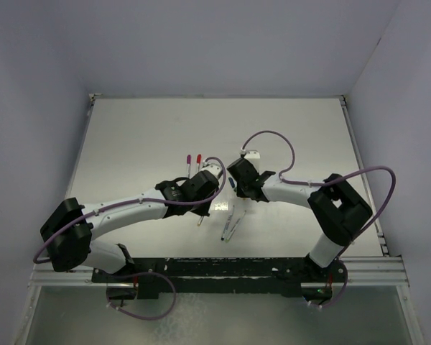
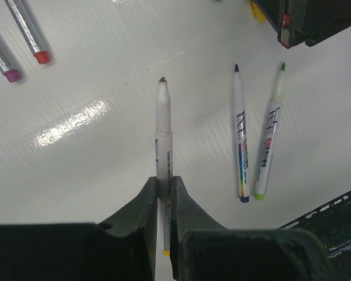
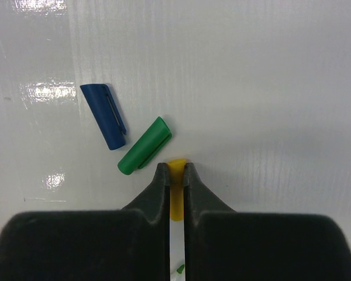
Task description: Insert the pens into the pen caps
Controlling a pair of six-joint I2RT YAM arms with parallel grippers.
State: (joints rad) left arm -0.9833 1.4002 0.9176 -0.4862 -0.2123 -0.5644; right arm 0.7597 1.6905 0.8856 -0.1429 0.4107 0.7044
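Note:
My left gripper [image 2: 164,187] is shut on a white pen [image 2: 163,123] with a yellow end, its bare tip pointing away from the wrist. It also shows in the top view [image 1: 200,205]. My right gripper [image 3: 175,172] is shut on the yellow cap [image 3: 175,167], just above the table. The green cap [image 3: 144,146] and the blue cap [image 3: 104,116] lie just to its left. An uncapped blue pen [image 2: 240,134] and an uncapped green pen [image 2: 269,134] lie side by side. Two pens wear a purple cap [image 2: 11,74] and a red cap [image 2: 41,56].
The white table [image 1: 129,144] is walled at the back and both sides. The black rail [image 1: 223,269] with the arm bases runs along the near edge. The two grippers sit close together near the table's middle, with the right gripper [image 1: 243,188] just right of the left.

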